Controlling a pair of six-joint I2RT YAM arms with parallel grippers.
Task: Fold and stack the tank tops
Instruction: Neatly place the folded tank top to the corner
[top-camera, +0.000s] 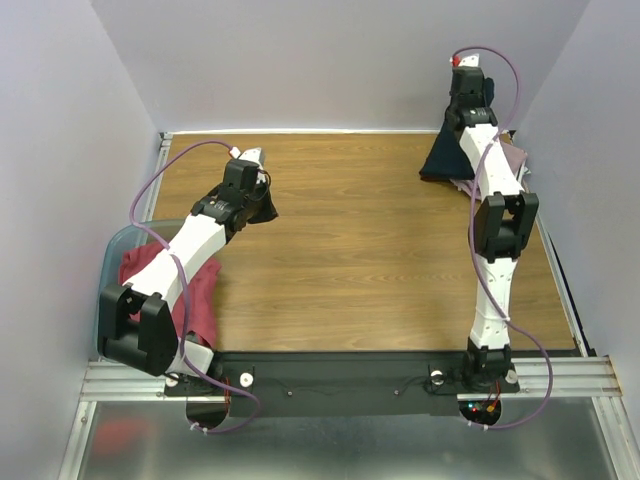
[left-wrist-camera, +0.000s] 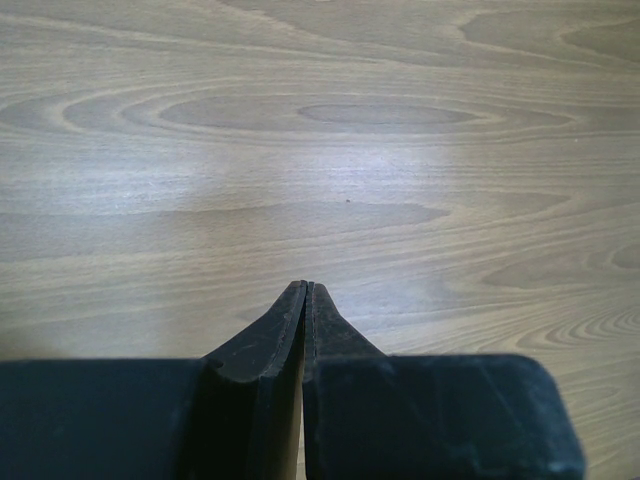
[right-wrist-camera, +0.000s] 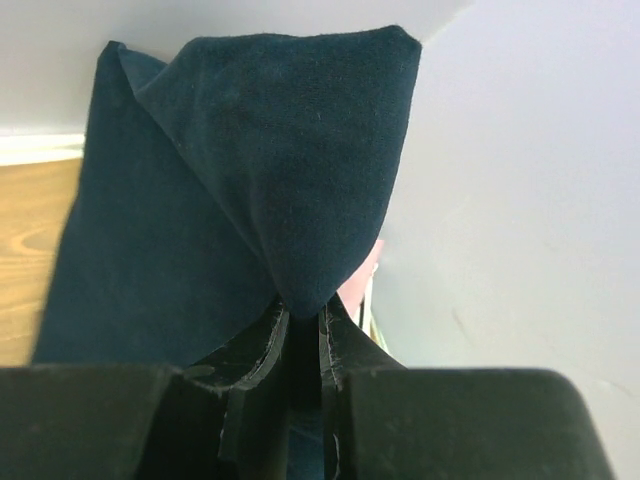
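Right arm (top-camera: 497, 215) raised, jaws pinching navy top (right-wrist-camera: 250, 170); left arm (top-camera: 200, 245) low.

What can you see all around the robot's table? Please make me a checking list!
Surface: wooden table, no spills seen.
Job's things: navy tank top hanging at the far right; pink top beneath it; red tops spilling from the tub.
Clutter: teal tub at the left edge.
Grippers: left gripper shut, empty, above bare wood; right gripper raised, shut on the navy tank top.
Cables: purple cables looping along both arms.
Surroundings: pale walls; metal rail at the near edge.
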